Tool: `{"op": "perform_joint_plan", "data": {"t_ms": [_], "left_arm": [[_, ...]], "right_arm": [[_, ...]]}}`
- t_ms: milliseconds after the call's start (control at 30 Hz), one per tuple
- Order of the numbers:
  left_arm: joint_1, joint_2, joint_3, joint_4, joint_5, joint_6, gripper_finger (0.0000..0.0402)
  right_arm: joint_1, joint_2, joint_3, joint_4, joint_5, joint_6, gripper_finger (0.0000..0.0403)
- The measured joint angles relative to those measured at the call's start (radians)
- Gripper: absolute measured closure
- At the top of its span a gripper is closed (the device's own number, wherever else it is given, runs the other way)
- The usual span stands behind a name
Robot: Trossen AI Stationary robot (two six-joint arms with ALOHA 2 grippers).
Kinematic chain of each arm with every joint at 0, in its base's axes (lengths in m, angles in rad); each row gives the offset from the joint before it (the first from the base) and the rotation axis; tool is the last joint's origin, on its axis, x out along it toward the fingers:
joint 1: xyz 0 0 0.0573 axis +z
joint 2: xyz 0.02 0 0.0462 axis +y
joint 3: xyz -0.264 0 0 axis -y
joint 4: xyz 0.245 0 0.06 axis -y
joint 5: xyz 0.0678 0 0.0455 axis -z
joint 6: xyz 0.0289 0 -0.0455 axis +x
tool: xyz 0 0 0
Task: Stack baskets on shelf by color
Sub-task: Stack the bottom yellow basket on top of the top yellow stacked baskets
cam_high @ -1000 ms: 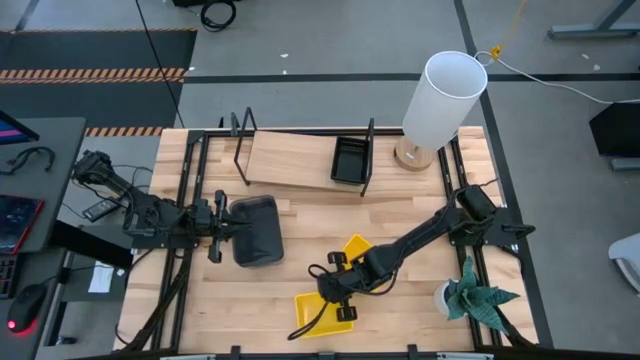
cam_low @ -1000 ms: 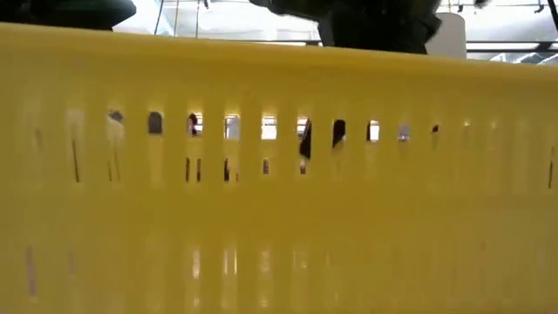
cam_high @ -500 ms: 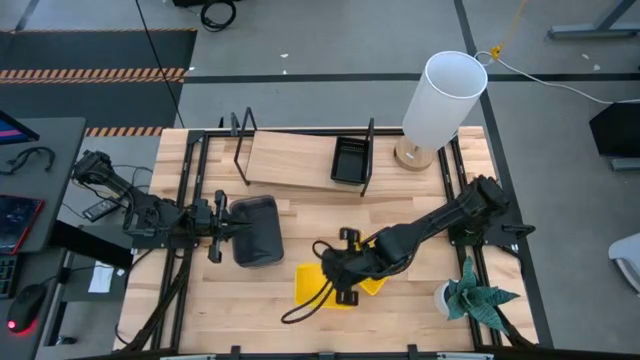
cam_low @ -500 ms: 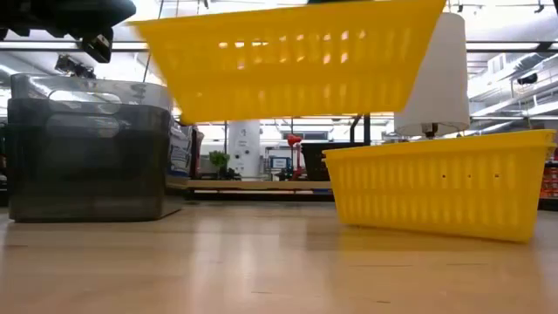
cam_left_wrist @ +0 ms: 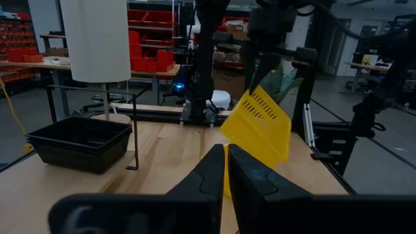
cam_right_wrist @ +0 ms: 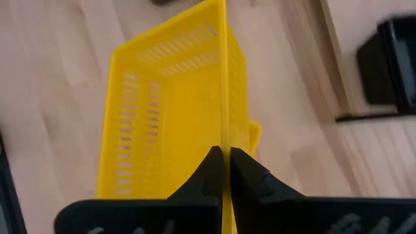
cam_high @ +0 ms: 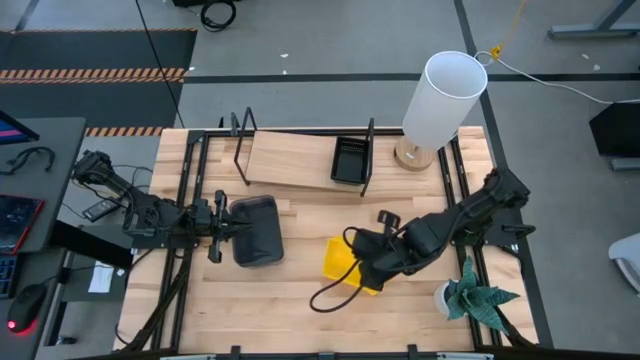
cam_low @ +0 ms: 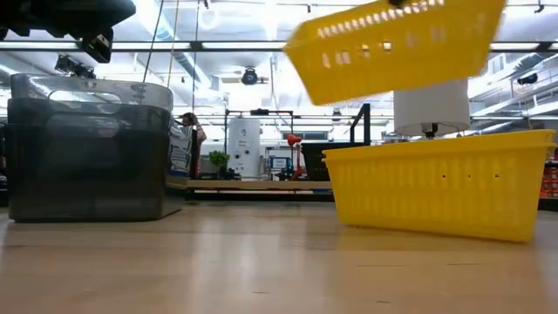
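Yellow basket (cam_right_wrist: 170, 110) is pinched by one wall between the closed jaws of the right gripper (cam_right_wrist: 224, 170) and hangs tilted, clear of the tabletop. Beneath it a second yellow basket (cam_low: 440, 180) rests on the wood. Left gripper (cam_left_wrist: 225, 170) shows fingers pressed together, empty, high above the grey basket (cam_high: 255, 229). Beyond both grippers, a black basket (cam_high: 349, 160) sits on the shelf (cam_high: 290, 160).
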Motion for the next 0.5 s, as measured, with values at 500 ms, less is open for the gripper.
{"op": "perform_joint_plan", "data": {"t_ms": [500], "left_arm": [[0.0,0.0,0.0,0.0,0.0,0.0,0.0374]], "right_arm": [[0.074,0.009,-0.003,-0.158,0.074,0.246,0.0393]]}}
